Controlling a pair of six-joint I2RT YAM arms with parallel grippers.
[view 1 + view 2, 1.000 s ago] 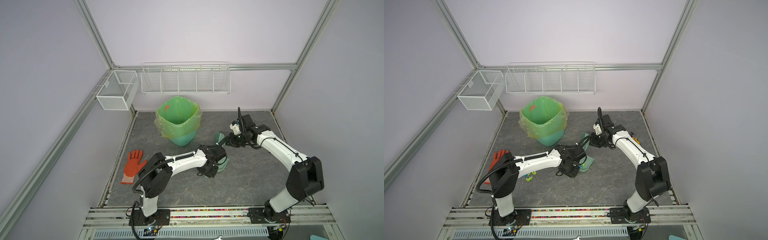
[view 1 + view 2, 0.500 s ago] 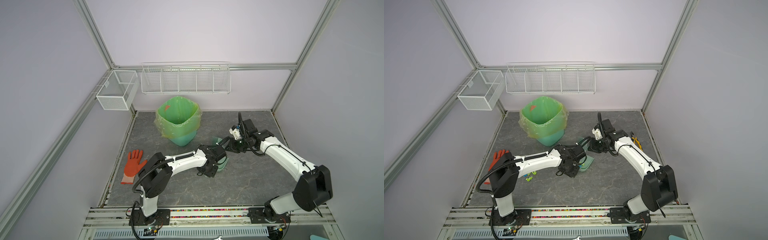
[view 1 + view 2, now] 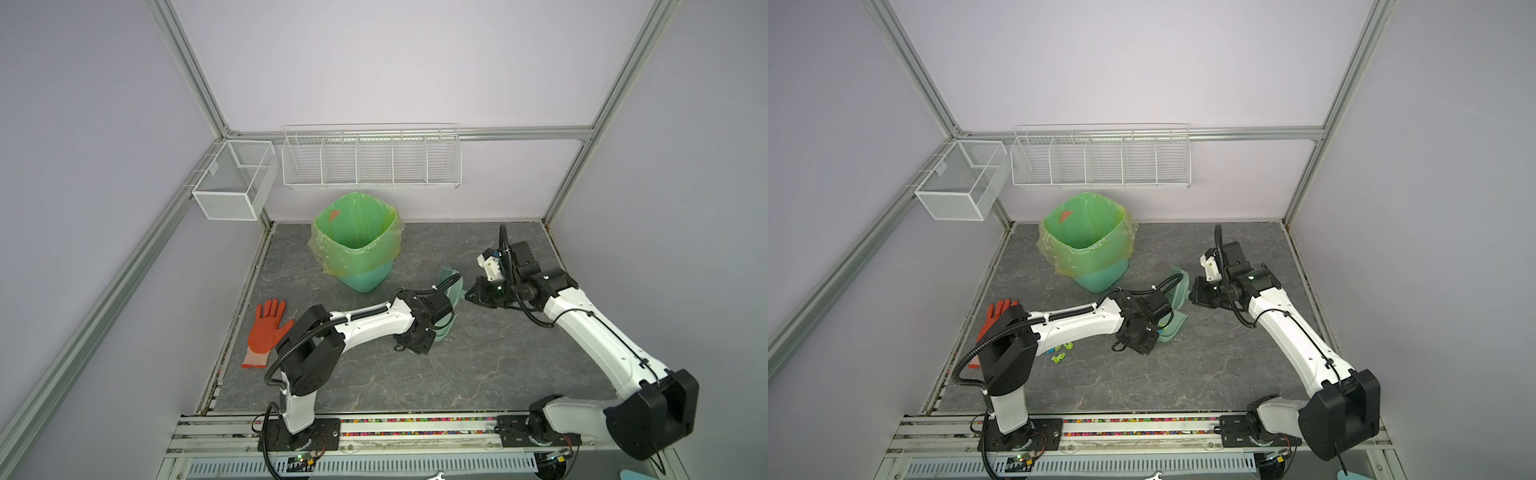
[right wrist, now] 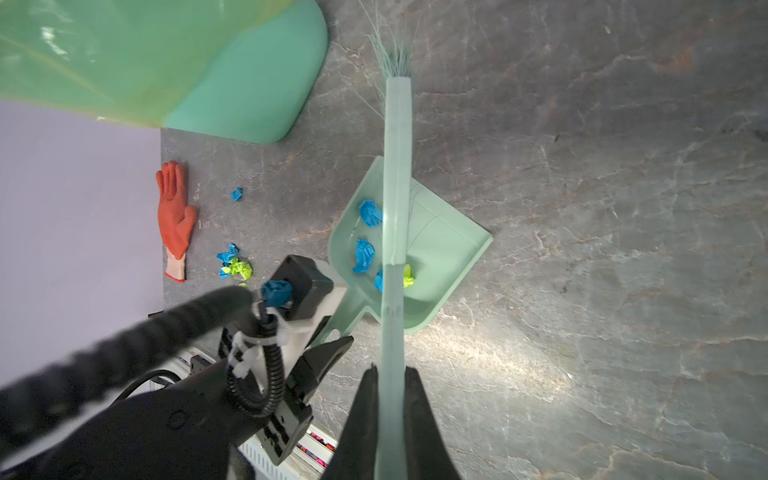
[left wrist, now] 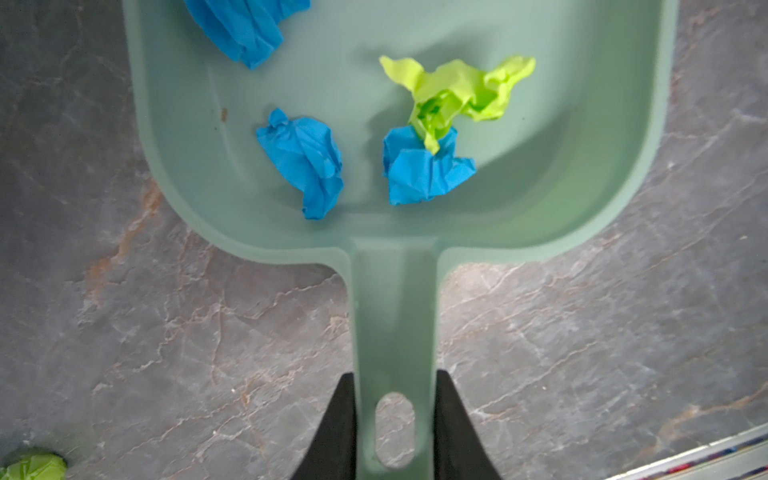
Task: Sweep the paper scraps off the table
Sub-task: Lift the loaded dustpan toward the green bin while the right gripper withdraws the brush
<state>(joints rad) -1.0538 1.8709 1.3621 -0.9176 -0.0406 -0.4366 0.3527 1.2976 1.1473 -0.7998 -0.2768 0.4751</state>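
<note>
Left gripper (image 5: 395, 419) clamped on the handle of the dustpan (image 5: 561, 166), one black finger (image 5: 336, 432) on each side, close to the hang hole. One dustpan, pale green, low on the table (image 3: 457, 374); whether it touches the surface, cannot tell. Paper scraps (image 5: 303, 162) in the pan, counted: four, being three blue and one lime green. The lime one overlaps the edge of a blue one; the third blue lies toward the pan's mouth, cut off by the edge of the left wrist view

Right gripper (image 4: 390, 399) shut tight on the one brush (image 4: 397, 166), pale translucent green. Its handle runs out across and above the pan, with the bristles (image 4: 392, 50) at the far end, beyond the pan's rim. From the right wrist view it hides part of one blue scrap in the pan

Loose on the table outside the pan: one lone blue scrap (image 4: 236, 193), and a mixed blue and lime cluster just beside the glove cuff, exact count unclear. In a top view a few lime bits (image 3: 1059, 351) show beneath the left arm

One glove (image 3: 266, 328), orange-red, flat by the table's left edge. One bin (image 3: 357, 245) with a green liner, at the back, near the pan. Two white wire holders on the frame: a mesh box (image 3: 235, 183) on the left rail and a long rack (image 3: 370, 160) of five compartments on the rear rail
</note>
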